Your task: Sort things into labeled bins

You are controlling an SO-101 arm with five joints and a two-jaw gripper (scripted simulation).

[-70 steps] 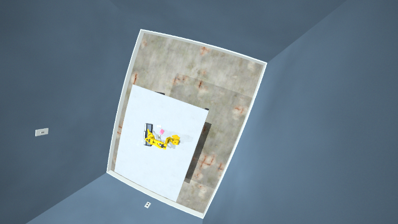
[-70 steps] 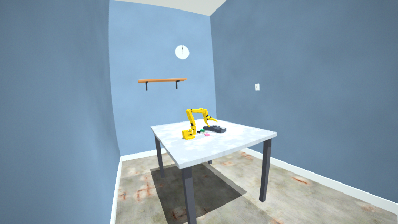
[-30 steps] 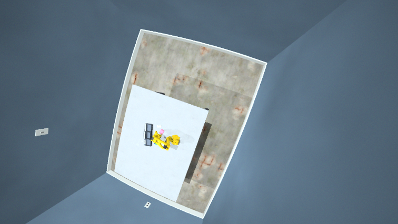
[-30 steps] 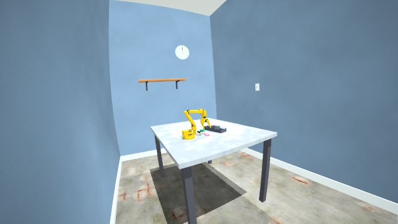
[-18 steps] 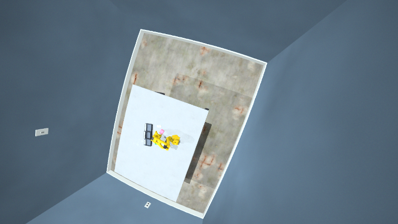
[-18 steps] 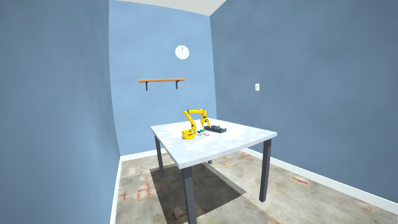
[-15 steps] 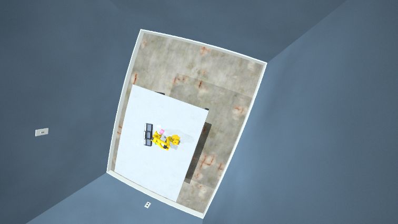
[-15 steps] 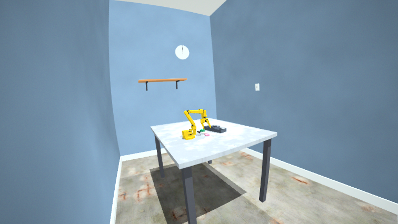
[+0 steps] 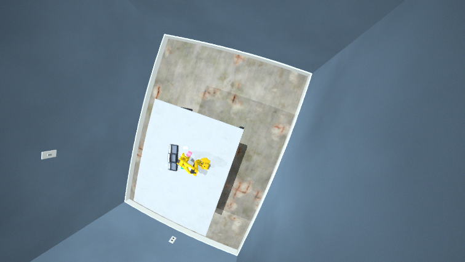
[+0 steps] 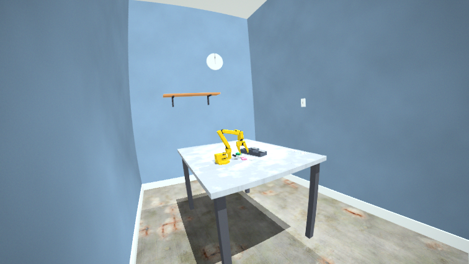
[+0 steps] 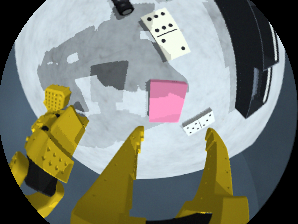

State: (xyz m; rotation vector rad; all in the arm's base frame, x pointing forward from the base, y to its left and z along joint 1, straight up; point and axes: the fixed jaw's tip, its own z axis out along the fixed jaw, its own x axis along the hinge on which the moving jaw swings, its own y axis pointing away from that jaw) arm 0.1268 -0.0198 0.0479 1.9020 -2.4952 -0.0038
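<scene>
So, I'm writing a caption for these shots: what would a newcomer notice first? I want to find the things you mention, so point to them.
Probably the bright yellow arm (image 9: 187, 168) (image 10: 224, 139) on the pale table (image 9: 175, 208) (image 10: 278, 167). Next, the pink block (image 9: 189, 154) (image 10: 244, 158) (image 11: 167, 101), lying between two white dominoes (image 11: 166, 34) (image 11: 199, 122) in the wrist view.

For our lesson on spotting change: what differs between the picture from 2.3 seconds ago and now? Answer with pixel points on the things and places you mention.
The gripper (image 9: 182, 155) (image 10: 243, 152) (image 11: 174, 131) has swung back from over the bins (image 9: 173, 157) (image 10: 259, 152) and down towards the table (image 9: 175, 202) (image 10: 281, 163). The bins and the pink block (image 9: 189, 154) (image 10: 244, 158) (image 11: 167, 101) stayed put.
</scene>
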